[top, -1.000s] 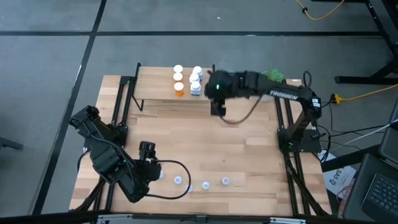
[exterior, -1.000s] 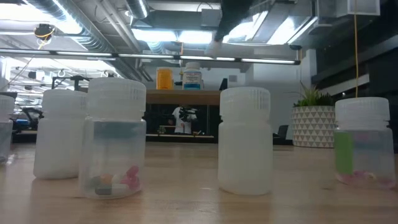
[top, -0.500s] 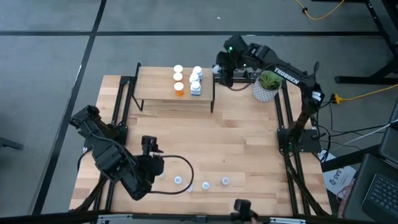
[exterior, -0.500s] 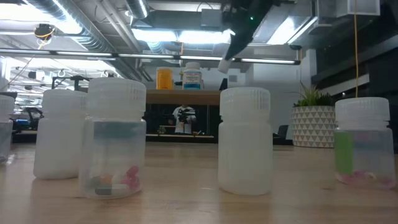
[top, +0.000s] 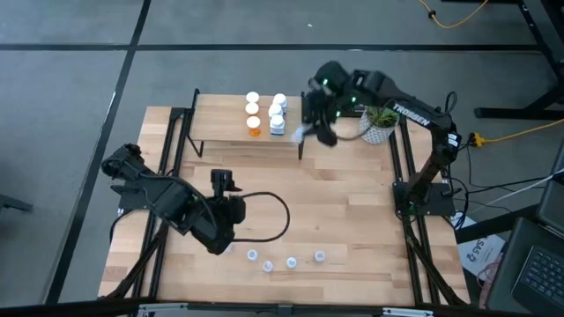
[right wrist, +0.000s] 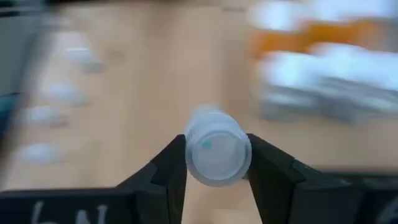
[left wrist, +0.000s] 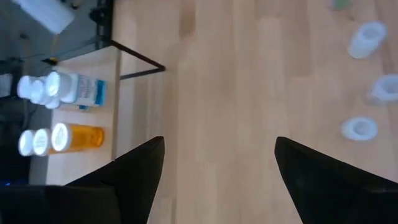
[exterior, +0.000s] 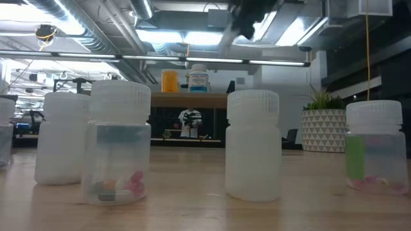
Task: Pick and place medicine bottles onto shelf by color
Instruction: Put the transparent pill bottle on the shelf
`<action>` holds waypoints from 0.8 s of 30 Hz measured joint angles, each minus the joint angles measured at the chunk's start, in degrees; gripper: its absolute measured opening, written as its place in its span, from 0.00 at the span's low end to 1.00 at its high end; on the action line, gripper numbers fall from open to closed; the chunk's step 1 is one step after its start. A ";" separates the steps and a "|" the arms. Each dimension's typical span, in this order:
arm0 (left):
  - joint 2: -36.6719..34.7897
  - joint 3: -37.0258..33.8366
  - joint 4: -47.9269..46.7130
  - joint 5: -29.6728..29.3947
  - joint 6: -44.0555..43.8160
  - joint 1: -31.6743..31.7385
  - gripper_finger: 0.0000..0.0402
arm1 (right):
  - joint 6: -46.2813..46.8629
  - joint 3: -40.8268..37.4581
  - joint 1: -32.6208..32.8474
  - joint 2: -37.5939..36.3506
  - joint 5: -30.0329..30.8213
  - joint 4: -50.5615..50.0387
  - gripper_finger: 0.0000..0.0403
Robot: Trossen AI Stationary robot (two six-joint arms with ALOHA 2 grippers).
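Note:
The shelf (top: 238,132) stands at the table's far side with orange bottles (top: 255,127) and white bottles (top: 277,121) on its top. Several pale-blue vials (top: 292,262) stand on the table near its front edge. They also show in the low view (exterior: 252,144) and the left wrist view (left wrist: 359,129). My right gripper (top: 310,129) is above the shelf's right end, shut on a pale vial (right wrist: 215,153). My left gripper (left wrist: 217,158) is open and empty over the table's left middle (top: 220,183). My right gripper pinches the pale vial by its round sides (right wrist: 244,155) between its two fingers. One round end of the vial faces the wrist camera. The vial (top: 300,134) is lifted clear, above and beside the shelf's right end.
A white pot with a green plant (top: 377,123) stands at the far right, close to my right arm. The shelf's black legs (top: 302,145) stand on the table. Bare wood lies between the shelf and the loose vials.
My right gripper has carried the vial from the shelf's right end toward the far edge and then back toward the shelf's right end. My left gripper has gone toward the far edge and a little to the right, away from the loose vials.

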 joint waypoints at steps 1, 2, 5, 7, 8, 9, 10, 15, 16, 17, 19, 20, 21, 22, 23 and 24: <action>-0.27 0.00 0.01 0.57 0.31 0.02 0.75 | 0.04 -0.91 1.70 -0.02 -2.38 0.43 0.35; -0.62 0.00 0.02 1.03 0.60 -0.21 0.75 | 0.07 -2.20 3.57 -0.04 -3.30 0.89 0.35; -2.33 0.00 0.00 1.71 1.59 -1.48 0.75 | 0.51 -7.23 9.32 0.06 0.79 4.87 0.35; -3.73 0.00 0.02 1.00 1.35 -2.59 0.75 | 2.94 -10.88 12.74 0.08 5.48 10.85 0.35; -4.44 0.00 0.02 0.12 1.13 -3.04 0.75 | 3.45 -12.23 14.32 0.12 7.43 13.61 0.35; -5.14 0.00 0.01 -0.88 1.10 -3.22 0.75 | 3.95 -13.32 15.73 0.13 8.98 15.93 0.35; -5.79 0.00 0.00 -2.03 1.15 -3.27 0.75 | 4.07 -14.07 16.95 0.13 10.13 17.79 0.35; -9.79 -0.02 0.02 -5.16 1.70 -0.85 0.75 | 2.56 -14.71 22.77 0.13 10.99 24.75 0.35; -10.70 -0.51 0.19 -5.21 2.05 0.25 0.75 | 1.74 -14.71 23.67 0.13 11.09 25.98 0.35; -11.73 -1.45 0.11 -5.11 2.22 1.46 0.75 | 1.25 -14.71 24.54 0.13 11.55 26.75 0.35; -13.70 -3.80 0.09 -3.80 1.51 4.20 0.75 | 0.16 -14.71 26.08 0.12 14.50 27.91 0.35; -14.83 -5.25 0.31 -2.92 0.82 5.53 0.75 | -0.24 -14.71 26.69 0.13 16.97 28.41 0.35; -15.99 -6.90 1.00 -2.16 0.20 6.71 0.75 | -0.46 -14.71 27.43 0.13 19.94 29.64 0.35; -17.11 -8.63 2.48 -1.58 0.09 7.61 0.75 | -0.61 -14.73 28.03 0.13 22.66 31.27 0.35; -18.13 -10.44 5.14 -1.24 0.23 8.35 0.75 | -1.23 -14.73 28.60 0.13 24.81 33.01 0.35; -19.10 -12.13 7.95 -0.74 1.26 8.92 0.75 | -1.90 -14.73 29.16 0.11 26.10 34.73 0.35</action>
